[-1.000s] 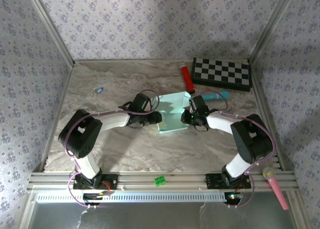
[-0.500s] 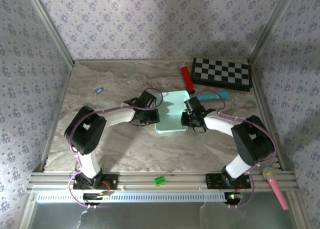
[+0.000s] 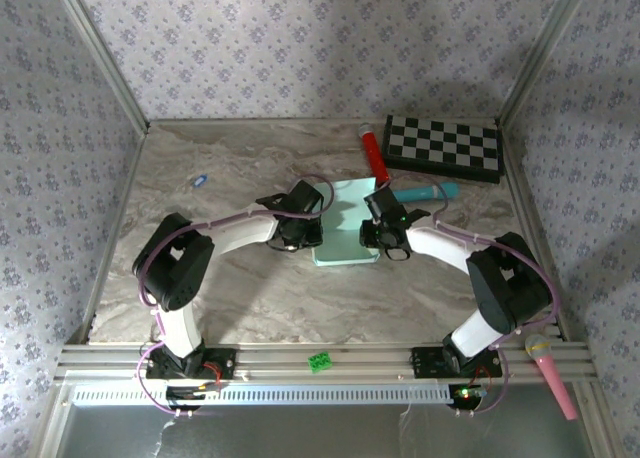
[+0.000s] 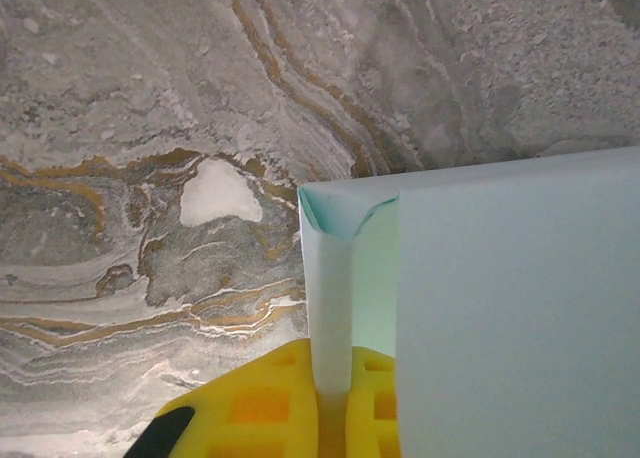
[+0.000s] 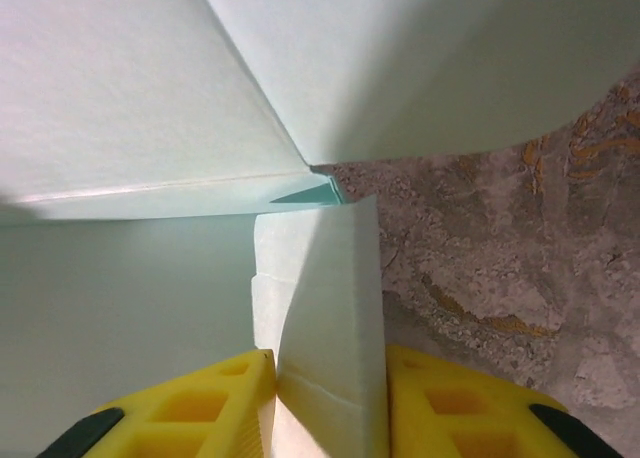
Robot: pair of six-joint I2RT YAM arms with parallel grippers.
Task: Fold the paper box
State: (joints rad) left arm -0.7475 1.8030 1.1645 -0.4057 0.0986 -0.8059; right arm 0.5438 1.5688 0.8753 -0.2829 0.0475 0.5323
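Marble table (image 3: 230, 278) | paper box (image 3: 345, 236) — left gripper (image 4: 332, 366) pinching a flap, right gripper (image 5: 330, 370) part open around another

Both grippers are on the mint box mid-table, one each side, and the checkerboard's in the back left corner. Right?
Not quite: the checkerboard sits in the back right corner, as the top external view shows. The rest holds: the left gripper and right gripper flank the paper box, each with a card flap between its fingers.

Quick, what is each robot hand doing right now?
Left gripper: closed on the paper box wall.
Right gripper: part open around a paper box flap.
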